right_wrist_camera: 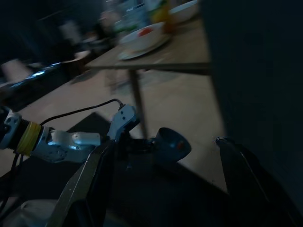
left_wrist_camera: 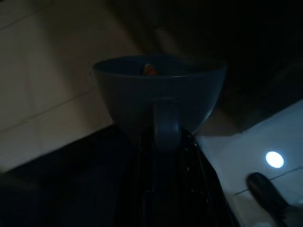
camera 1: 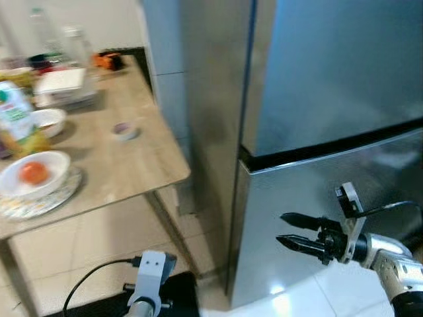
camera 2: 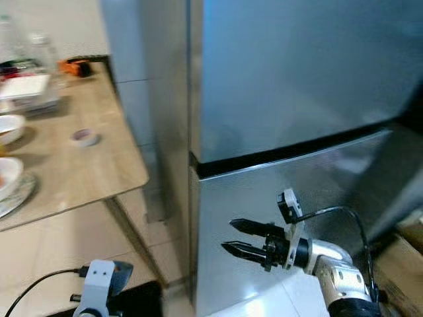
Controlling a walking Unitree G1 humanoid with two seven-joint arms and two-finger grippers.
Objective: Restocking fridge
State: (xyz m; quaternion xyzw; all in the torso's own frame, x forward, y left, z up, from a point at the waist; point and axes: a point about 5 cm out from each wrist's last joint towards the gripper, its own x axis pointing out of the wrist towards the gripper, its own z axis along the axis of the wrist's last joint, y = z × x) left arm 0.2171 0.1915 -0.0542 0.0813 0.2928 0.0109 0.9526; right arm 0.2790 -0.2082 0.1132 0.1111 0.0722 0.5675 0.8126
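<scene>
Left wrist view looks along the left gripper (left_wrist_camera: 161, 142), which is clamped on the handle of a small blue cup (left_wrist_camera: 158, 92). Something orange sits inside the cup, too dark to name. That arm hangs low, down by the floor.

The right gripper (camera 2: 231, 238) is held up in front of the fridge (camera 2: 297, 99). Its two black fingers are spread apart and hold nothing. They point left across the front of the lower door (camera 2: 264, 198), but I cannot tell if they touch it.

Both fridge doors look closed. So the job seems to be just starting. A door has to be opened first, and then the cup can go in.

Beside the fridge stands a wooden table (camera 1: 132, 152). On it are a white bowl (camera 1: 36, 173) with something orange in it, and a green carton (camera 1: 16, 115). These may need putting away too.
</scene>
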